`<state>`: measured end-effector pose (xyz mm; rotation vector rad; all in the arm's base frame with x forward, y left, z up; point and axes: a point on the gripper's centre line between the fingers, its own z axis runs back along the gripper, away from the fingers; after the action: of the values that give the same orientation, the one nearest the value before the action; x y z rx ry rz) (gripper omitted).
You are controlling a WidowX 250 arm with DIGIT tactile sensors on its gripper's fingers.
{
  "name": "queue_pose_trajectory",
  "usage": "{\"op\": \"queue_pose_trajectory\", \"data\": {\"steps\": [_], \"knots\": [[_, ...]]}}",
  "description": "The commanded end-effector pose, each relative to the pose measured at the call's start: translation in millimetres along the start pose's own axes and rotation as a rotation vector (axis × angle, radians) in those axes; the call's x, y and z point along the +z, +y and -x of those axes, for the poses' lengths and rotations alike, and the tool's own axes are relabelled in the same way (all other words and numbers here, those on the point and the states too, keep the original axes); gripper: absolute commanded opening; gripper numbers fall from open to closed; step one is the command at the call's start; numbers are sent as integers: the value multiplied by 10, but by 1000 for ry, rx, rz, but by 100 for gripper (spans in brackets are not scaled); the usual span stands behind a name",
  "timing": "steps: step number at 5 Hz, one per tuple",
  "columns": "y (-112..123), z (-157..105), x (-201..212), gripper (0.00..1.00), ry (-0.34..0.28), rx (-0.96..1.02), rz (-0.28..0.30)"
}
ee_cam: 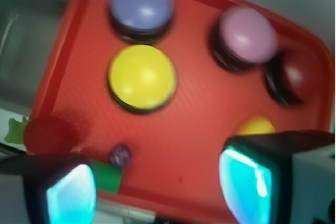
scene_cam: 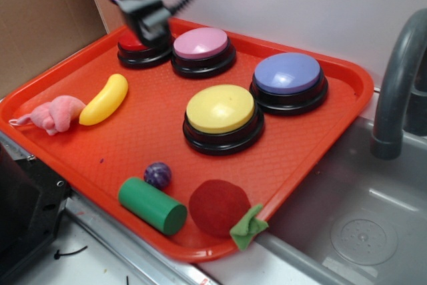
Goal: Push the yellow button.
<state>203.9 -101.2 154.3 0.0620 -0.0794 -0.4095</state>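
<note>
At the bottom of the exterior view, a green cylinder (scene_cam: 152, 205) is lying on its side near the front edge of the orange tray (scene_cam: 60, 145). Just right of it, a round red fuzzy ball (scene_cam: 219, 207) with a green leaf is sitting at the tray's edge. A small purple ball (scene_cam: 157, 175) is resting just behind the cylinder.

In the middle of the frame, the yellow button (scene_cam: 221, 109) is sitting flat on the tray. It is round, so it has no long side, and its smooth pale dome is facing straight up from a black ring base. At the left, a yellow banana toy (scene_cam: 105, 99) is lying slanted, touching a soft pink plush toy (scene_cam: 55, 113).

Farther back, a blue button (scene_cam: 287, 73) is sitting to the upper right, a pink button (scene_cam: 201, 43) at the upper middle, and a red button (scene_cam: 133, 43) at the upper left. The gripper (scene_cam: 152, 26) is hanging over the red button, well apart from the yellow one. In the wrist view its two fingers (ee_cam: 247, 179) are standing wide apart, holding nothing.

The tray has a bumpy plastic surface. It is resting beside a grey metal sink (scene_cam: 363, 211) with a grey faucet (scene_cam: 400, 78). A white wall (scene_cam: 307, 5) is standing behind.
</note>
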Motion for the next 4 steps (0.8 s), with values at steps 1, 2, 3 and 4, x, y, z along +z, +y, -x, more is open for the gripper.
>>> {"op": "queue_pose_trajectory", "data": {"steps": [1, 2, 3, 4], "knots": [[39, -304, -425, 100, -56, -29, 53], [169, -299, -696, 100, -18, -4, 80], [162, -346, -861, 100, 5, -11, 80], [88, -352, -964, 100, 23, -21, 94]]}}
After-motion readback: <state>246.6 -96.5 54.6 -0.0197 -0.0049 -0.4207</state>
